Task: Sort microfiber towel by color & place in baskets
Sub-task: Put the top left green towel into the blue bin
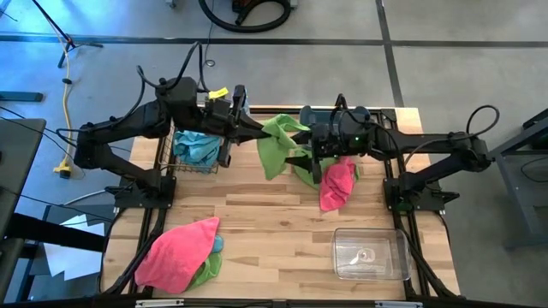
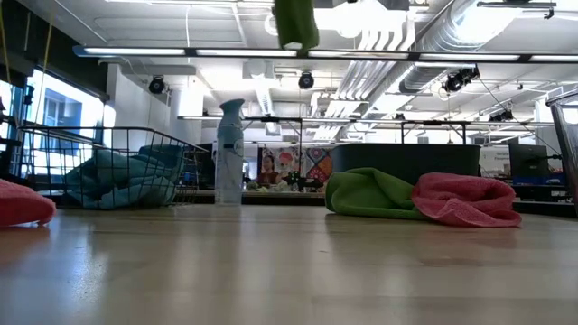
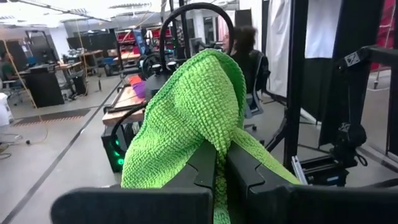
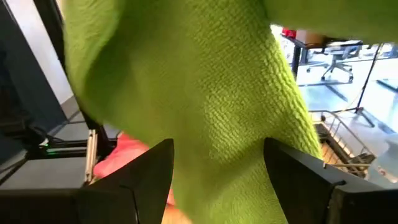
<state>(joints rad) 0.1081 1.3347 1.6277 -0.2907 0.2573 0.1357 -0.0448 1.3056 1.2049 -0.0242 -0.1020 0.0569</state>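
Above the table's far middle, left gripper [image 1: 257, 130] clamped tight on a lime green towel [image 1: 276, 145], cloth hanging free in the air. Right gripper [image 1: 315, 158] just beside it, fingers spread wide around the drape, not pinching.

Step in hand, as I judge it: green towel lifted, either being handed across or spread between the arms. Next move calls for carrying it to whichever basket takes green. Wire basket [image 1: 195, 152] at far left already holds light blue towels [image 1: 197, 147]; clear bin [image 1: 370, 254] at near right looks empty; slate-blue tub [image 1: 330, 115] mostly hidden under the right arm.

Held towel: nubby weave, soft, folds over the fingers [image 3: 205, 171]. Second green towel [image 2: 370, 194] and pink towel [image 1: 337, 184] lie touching on the table. Pink-over-green pile [image 1: 180, 254] at near left. Spray bottle [image 2: 229, 152] upright beside the wire basket.
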